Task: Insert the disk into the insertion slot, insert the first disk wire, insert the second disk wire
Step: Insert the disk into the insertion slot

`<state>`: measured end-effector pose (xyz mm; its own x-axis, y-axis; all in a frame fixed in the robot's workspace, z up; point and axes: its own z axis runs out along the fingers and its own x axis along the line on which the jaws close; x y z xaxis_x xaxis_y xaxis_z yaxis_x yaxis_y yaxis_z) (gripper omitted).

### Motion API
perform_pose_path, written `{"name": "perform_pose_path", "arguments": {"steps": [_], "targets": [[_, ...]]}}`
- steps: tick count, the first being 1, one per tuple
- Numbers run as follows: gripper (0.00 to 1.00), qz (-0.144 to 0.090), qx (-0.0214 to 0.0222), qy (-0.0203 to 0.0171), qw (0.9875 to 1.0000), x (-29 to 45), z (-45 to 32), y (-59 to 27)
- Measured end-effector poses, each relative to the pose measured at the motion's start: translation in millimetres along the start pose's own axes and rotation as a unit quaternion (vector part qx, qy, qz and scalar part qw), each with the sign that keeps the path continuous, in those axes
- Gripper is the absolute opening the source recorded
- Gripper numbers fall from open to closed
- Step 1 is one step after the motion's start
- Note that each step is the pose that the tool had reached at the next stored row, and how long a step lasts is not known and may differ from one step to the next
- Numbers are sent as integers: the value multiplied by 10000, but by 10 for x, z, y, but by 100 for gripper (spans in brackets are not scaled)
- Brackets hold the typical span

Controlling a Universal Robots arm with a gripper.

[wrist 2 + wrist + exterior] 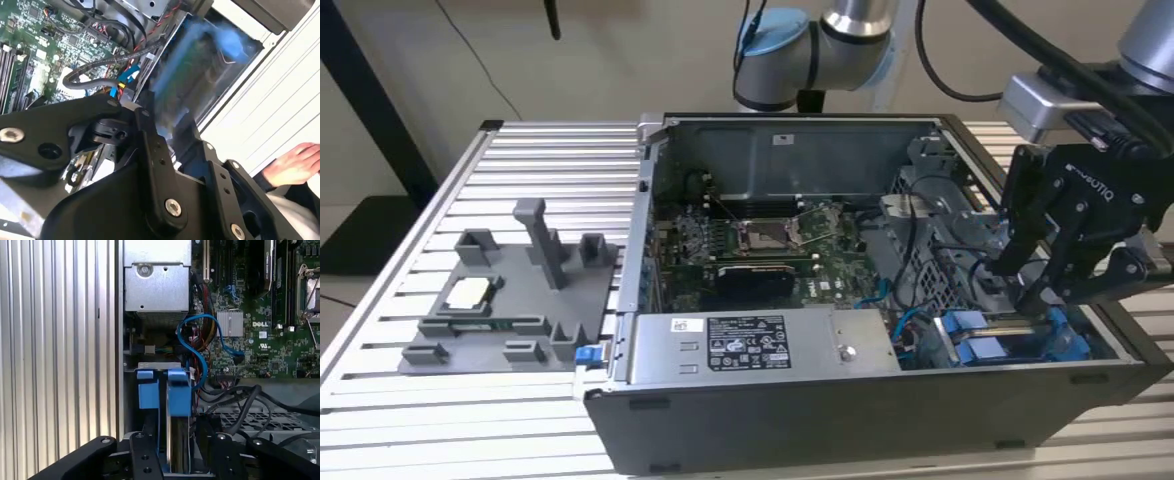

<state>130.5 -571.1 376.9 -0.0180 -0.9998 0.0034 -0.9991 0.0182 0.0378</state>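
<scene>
The disk (178, 440) stands on edge, silver-grey with a bright blue carrier tab (179, 390) at its far end. It reaches into the insertion slot (156, 365), the grey metal cage in the case's corner at the exterior view's right. My gripper (180, 462) is part open just over the disk, one black finger on each side. In the exterior view the gripper (1027, 288) hangs just above the slot's blue tabs (971, 338). A loose blue wire (192, 347) loops beside the cage, and black cables (240, 400) lie next to it.
The open computer case (854, 420) lies on a slatted aluminium table (454, 400). A grey power-supply box (747, 345) sits beside the cage and the motherboard (761, 240) lies behind it. A grey fixture tray (507, 300) is at the exterior view's left. A person's hand (295, 162) rests on the table.
</scene>
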Motion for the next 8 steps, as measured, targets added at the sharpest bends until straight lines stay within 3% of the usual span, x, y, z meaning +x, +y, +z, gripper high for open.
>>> {"name": "perform_pose_path", "arguments": {"steps": [1, 8], "targets": [[47, 0, 0, -1, 10000, 0, -5, 1], [47, 0, 0, 0, 10000, -2, -110, 6]]}}
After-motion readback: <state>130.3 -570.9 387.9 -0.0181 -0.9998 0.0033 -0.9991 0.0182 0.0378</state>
